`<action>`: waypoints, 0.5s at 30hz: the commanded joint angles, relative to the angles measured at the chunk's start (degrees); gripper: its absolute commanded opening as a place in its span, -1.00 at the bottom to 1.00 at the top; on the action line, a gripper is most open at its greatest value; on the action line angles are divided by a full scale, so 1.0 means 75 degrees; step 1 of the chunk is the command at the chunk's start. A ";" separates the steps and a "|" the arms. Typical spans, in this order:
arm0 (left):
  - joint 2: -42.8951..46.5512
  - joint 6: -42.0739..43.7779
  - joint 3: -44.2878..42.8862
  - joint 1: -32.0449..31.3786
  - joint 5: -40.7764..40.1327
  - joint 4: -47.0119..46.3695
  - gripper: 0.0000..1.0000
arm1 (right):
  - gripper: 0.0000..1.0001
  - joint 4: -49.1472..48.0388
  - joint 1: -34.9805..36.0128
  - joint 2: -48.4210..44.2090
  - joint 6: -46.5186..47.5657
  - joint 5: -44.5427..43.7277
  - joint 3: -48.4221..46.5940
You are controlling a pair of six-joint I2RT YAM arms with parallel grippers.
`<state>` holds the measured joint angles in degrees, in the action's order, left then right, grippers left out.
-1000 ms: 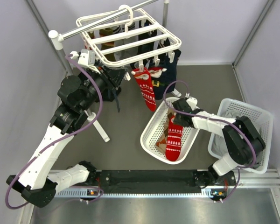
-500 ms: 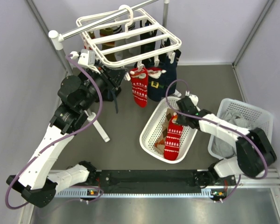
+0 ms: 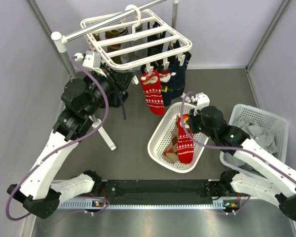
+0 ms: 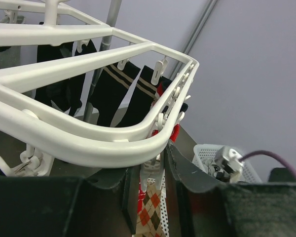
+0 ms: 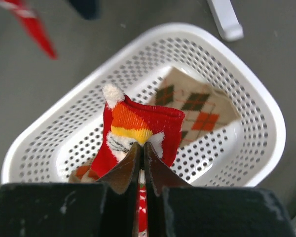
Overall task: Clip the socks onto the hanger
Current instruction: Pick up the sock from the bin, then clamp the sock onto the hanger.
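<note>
Right pincer just went from parted to fully together. It's now clamped on the cuff of the red sock, Santa face up. A second ago that sock lay in the white basket. Now it hangs from the grip, toe still down in the basket above the argyle sock. The right arm has lifted up from the basket.

Left pincer hasn't moved - fingers a little apart, either side of a clip under the hanger rim. Can't tell if it's squeezing the clip.

Means the pick is done, I'd say - next is carrying the cuff up to that clip. The red sock already on the hanger is swaying.
</note>
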<state>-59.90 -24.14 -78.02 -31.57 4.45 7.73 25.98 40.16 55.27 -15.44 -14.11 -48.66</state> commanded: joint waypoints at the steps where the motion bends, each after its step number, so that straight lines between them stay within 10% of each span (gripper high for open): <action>1: -0.0111 -0.0156 -0.0262 -0.0033 0.0075 -0.0175 -1.00 | -1.00 -0.0767 0.0841 -0.0863 0.1705 0.0497 -0.0553; 15: -0.0134 -0.0437 -0.0332 -0.0033 0.0309 -0.0292 -1.00 | -1.00 -0.2431 0.2555 0.0094 0.4121 0.1505 -0.2499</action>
<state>-60.55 -26.17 -78.28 -31.62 5.32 7.60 14.79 57.74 53.10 9.61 -6.00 -62.06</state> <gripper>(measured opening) 0.282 0.009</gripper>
